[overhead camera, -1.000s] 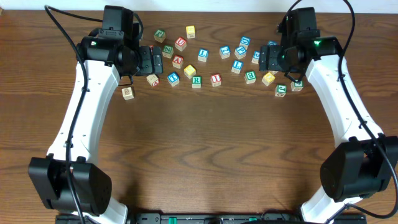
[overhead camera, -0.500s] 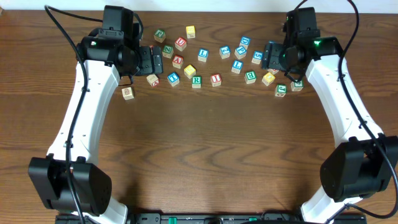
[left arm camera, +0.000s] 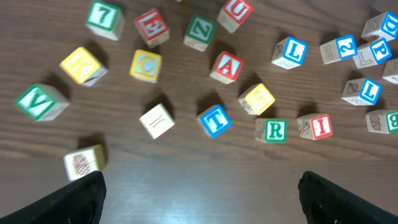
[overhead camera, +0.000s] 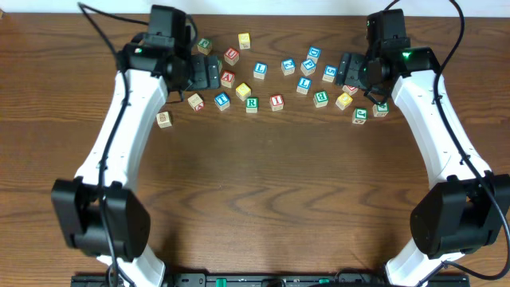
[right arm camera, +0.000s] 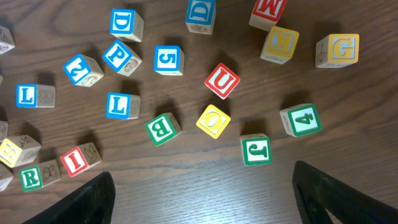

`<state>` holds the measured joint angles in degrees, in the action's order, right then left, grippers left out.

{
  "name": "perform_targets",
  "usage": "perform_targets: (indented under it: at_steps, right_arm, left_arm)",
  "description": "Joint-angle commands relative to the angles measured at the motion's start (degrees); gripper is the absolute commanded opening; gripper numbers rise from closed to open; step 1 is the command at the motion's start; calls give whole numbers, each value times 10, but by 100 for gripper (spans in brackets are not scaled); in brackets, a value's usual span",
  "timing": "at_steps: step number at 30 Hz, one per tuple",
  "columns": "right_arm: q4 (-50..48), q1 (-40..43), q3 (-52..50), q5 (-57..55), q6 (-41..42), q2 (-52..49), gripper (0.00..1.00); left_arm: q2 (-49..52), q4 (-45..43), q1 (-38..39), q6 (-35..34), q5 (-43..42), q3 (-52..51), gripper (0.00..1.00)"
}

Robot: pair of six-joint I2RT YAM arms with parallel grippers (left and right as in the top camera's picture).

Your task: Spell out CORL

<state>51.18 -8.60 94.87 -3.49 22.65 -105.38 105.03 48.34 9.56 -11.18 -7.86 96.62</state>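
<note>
Four letters, the yellow C block [left arm camera: 146,65], yellow O block [right arm camera: 213,120], green R block [left arm camera: 271,130] and blue L block [left arm camera: 290,51], lie scattered near the far edge of the desk [overhead camera: 263,199], so the left gripper [left arm camera: 202,202] and right gripper [right arm camera: 205,199] hover above, spread wide and empty, apparently searching.

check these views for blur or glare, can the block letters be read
Overhead: even light, no glare, but letters are tiny. Left wrist: sharp, the yellow C block reads clearly; the left hand is dark and soft-edged. Right wrist: sharp too, the yellow O block legible.
</note>
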Motion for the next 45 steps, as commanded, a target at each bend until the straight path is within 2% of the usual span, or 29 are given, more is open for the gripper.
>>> perform_targets:
  at_steps: [1,4,8,11,15,21,25,45]
  right_arm:
    - [-1,-5,9,-9,11,2,87]
    - [3,-5,9,-9,11,2,88]
    - [9,-5,9,-9,11,2,89]
    - [12,-5,7,-9,11,2,89]
    - [13,-5,0,-9,11,2,89]
    - [9,-5,-17,-9,11,2,91]
    - [9,-5,-19,-9,11,2,91]
    - [9,-5,-19,-9,11,2,92]
  left_arm:
    - [34,-2,2,-21,-4,33,98]
    - [62,-17,0,-21,37,40,98]
    - [92,-63,0,20,80,40,97]
    - [117,-91,-2,26,101,40,95]
    - [150,-122,-6,82,100,40,93]
    - [192,-147,-25,132,100,40,82]
    - [210,-176,-38,176,54,40,82]
    - [264,-232,-39,176,52,40,79]
